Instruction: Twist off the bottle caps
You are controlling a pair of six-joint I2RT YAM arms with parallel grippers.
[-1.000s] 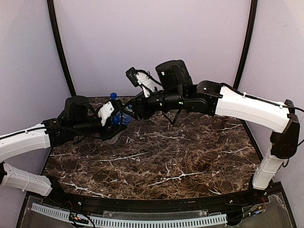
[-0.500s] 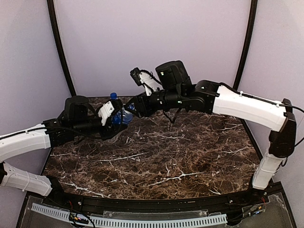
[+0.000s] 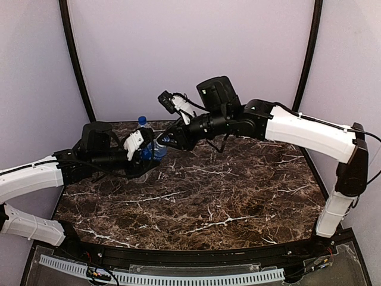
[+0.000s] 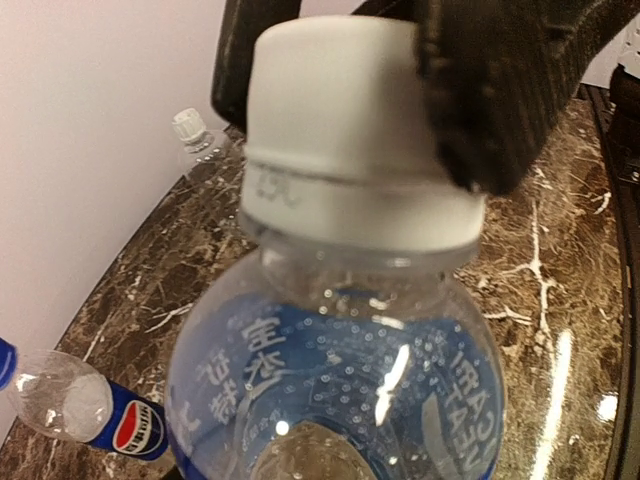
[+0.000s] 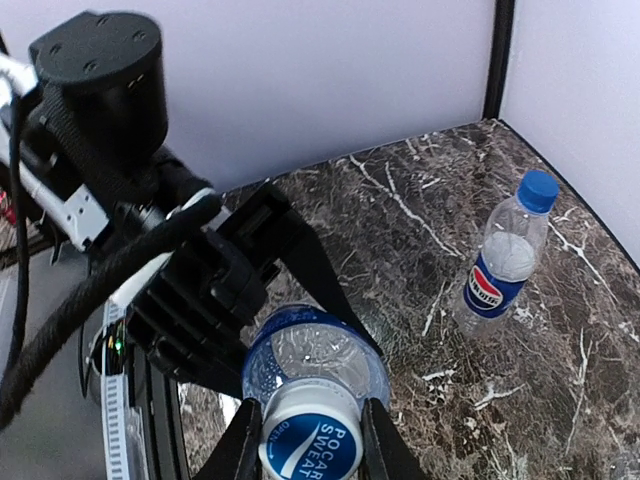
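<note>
Pocari Sweat cap [image 5: 310, 442], pale blue and white, sits on the neck of the water bottle [image 4: 330, 390], which is held off the worktop [image 3: 226, 202] over its rear left part and lies roughly level, its neck pointing at the right arm. The left gripper [image 3: 144, 152] is clamped around the bottle's body, and the right gripper [image 5: 311, 440] pinches the cap, with one dark finger on each side of the ribbed skirt. The step in hand looks like the first turn of loosening. To do it well, the right wrist should roll about the bottle's own axis, not swing sideways, so the fingers do not slide off the small cap. The left grip has to be firm enough to stop the body turning along, yet the thin clear plastic will dent if it is squeezed hard. The cap should only be pulled away once the thread has let go. The Pepsi bottle [image 5: 500, 265] with its dark blue cap [image 5: 540, 190] and the unlabelled bottle [image 4: 205, 150] with its white cap [image 4: 187, 124] stand at the back, apart from the arms, both capped.
</note>
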